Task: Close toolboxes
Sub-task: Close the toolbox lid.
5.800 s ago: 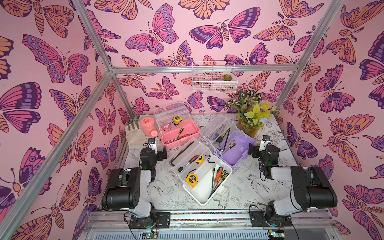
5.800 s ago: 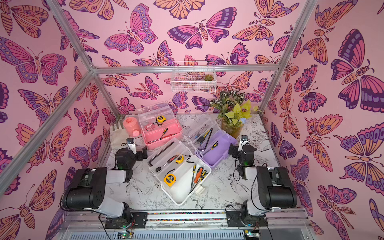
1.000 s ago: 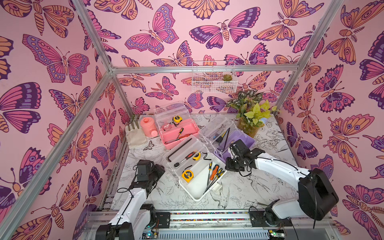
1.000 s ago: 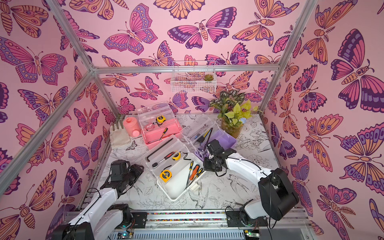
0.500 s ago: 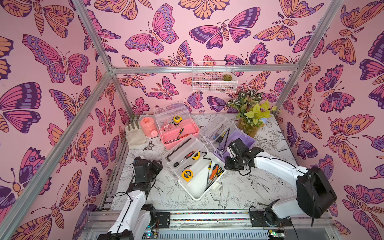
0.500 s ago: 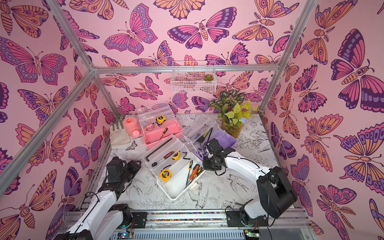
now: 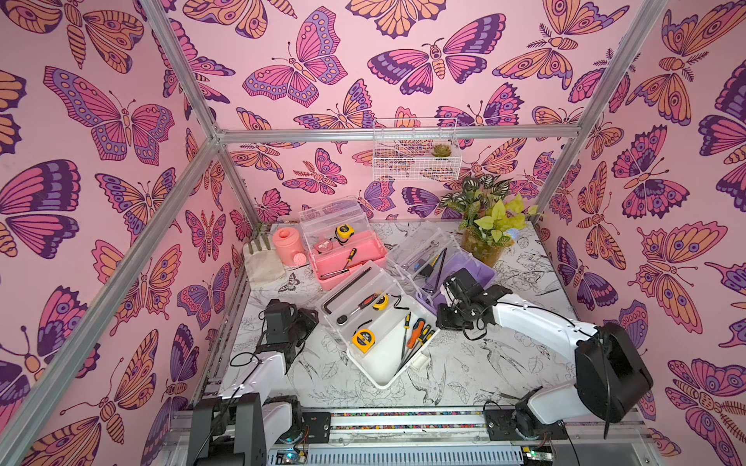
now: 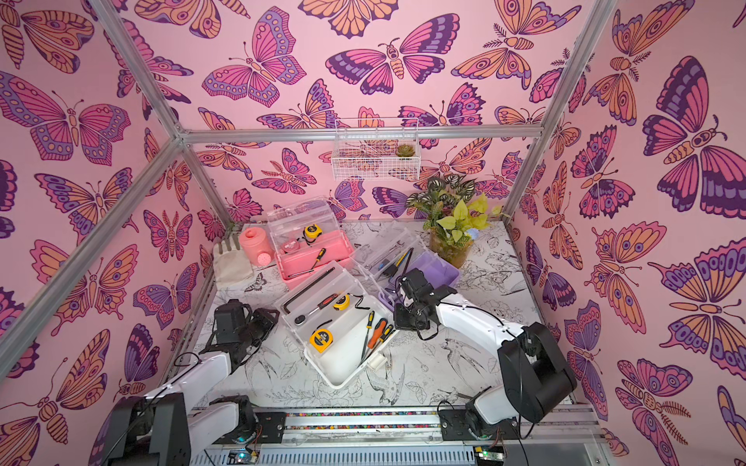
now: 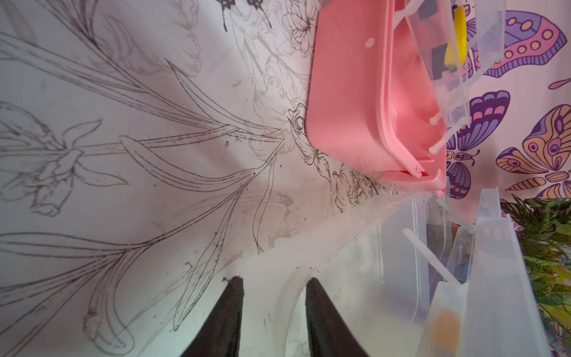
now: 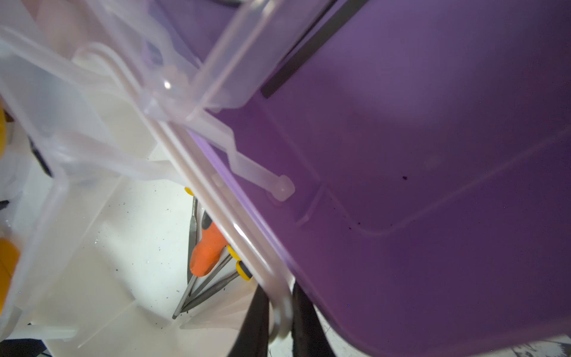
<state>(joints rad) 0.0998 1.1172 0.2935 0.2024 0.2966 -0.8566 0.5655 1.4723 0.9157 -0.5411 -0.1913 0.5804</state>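
The 2 arms are reaching forward; the left gripper is gaping, the right gripper is pinching the white toolbox's rim between its jaws.

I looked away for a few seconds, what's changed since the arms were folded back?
The right tool reached out to the white toolbox and closed on its rim; the left tool reached its opposite side, jaws apart. Pink toolbox and purple toolbox stayed put, lids open.
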